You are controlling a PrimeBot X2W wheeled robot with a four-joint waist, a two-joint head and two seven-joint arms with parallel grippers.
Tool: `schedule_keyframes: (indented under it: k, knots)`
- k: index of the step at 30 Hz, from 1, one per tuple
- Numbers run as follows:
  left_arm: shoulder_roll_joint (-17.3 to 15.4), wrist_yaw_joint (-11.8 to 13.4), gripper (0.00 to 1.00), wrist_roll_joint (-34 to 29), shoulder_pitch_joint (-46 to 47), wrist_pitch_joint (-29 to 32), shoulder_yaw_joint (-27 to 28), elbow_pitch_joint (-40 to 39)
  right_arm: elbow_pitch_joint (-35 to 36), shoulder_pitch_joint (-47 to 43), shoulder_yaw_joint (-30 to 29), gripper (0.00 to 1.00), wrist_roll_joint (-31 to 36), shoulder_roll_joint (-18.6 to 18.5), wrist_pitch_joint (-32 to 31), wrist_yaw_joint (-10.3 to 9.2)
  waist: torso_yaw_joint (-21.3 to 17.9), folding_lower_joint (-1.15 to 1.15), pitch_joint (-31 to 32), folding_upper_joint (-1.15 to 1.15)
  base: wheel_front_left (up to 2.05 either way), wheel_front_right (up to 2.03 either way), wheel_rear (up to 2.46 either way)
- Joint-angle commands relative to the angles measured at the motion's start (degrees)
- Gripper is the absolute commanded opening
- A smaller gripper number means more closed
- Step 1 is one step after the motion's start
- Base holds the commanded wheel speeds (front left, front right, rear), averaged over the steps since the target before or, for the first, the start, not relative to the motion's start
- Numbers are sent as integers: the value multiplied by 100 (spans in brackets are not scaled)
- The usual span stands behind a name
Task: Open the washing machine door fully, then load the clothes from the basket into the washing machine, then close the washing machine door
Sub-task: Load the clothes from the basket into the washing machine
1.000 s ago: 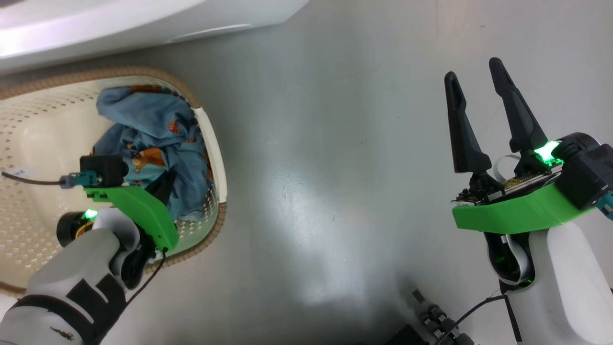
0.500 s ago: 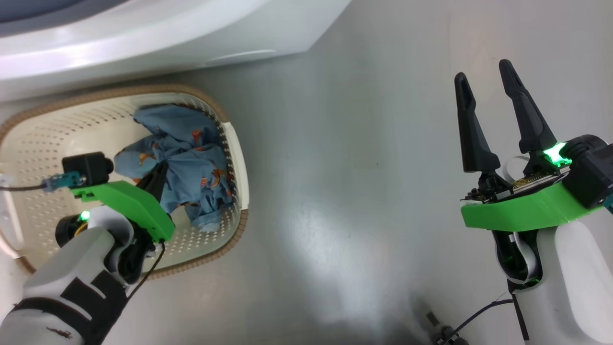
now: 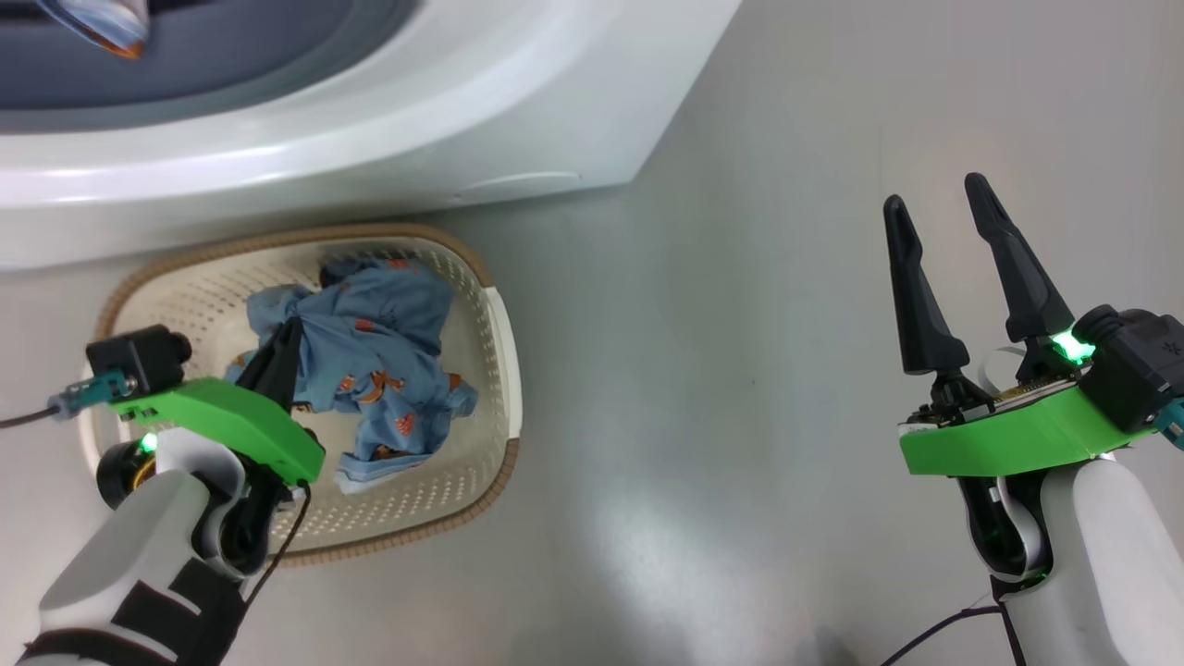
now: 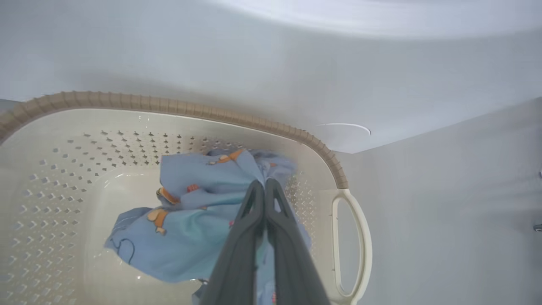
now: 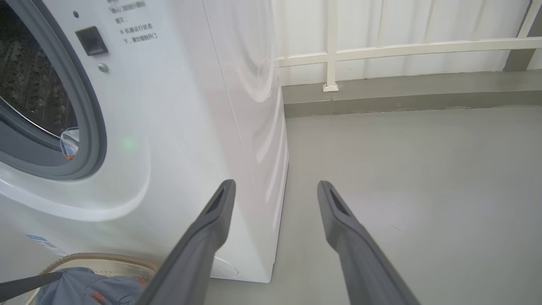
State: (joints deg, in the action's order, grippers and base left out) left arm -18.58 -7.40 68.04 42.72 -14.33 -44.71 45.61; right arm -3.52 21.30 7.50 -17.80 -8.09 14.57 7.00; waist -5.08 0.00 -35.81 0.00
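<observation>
The cream basket (image 3: 507,351) with its brown rim stands on the floor against the white washing machine (image 3: 370,157). Light blue clothes (image 3: 388,361) with orange figures lie bunched inside it. My left gripper (image 3: 282,338) reaches into the basket, and its fingers (image 4: 254,220) are pressed together on the clothes (image 4: 190,220), which drape from the tips. My right gripper (image 3: 936,194) hovers open over bare floor, far to the right. The machine's (image 5: 178,106) grey gasket (image 5: 91,127) rings the open drum, where a blue scrap (image 5: 70,144) rests. The door is out of view.
Grey floor (image 3: 740,370) stretches between the basket and my right arm. Beyond the machine's right side stand a white railing (image 5: 330,55) and a low kerb (image 5: 402,101). A round cap (image 4: 343,131) sits low on the machine front, just behind the basket rim (image 4: 190,108).
The head camera has pulled back, bringing the machine front and the whole basket into view. The clothes have gathered around my shut left fingers and shifted toward the basket's middle. The right gripper has stayed open.
</observation>
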Motion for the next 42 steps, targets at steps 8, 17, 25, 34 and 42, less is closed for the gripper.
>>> schedule_keyframes:
  k: [8,17,25,34,42]
  knots:
    - [-59,-9,0,-994,-661,-66,1239,-576,45,-446,64,100,-65,-84,43,48,193,0,662,0,0,0,0]
    - [48,-9,0,-1959,-1342,-66,2283,-1350,-7,-812,17,100,-100,-186,43,48,312,0,1167,0,0,0,0]
    - [223,-9,0,-2663,-1918,-66,3040,-2095,-35,-1113,-51,100,-114,-231,43,48,439,0,1493,0,0,0,0]
    - [534,-9,0,-3268,-2814,-66,3900,-3050,-76,-1448,-48,100,-162,-284,43,48,531,0,1924,0,0,0,0]
    - [864,-9,0,-3705,-3463,-67,4383,-3658,-79,-1640,-79,100,-185,-284,43,48,594,0,2092,0,0,0,0]
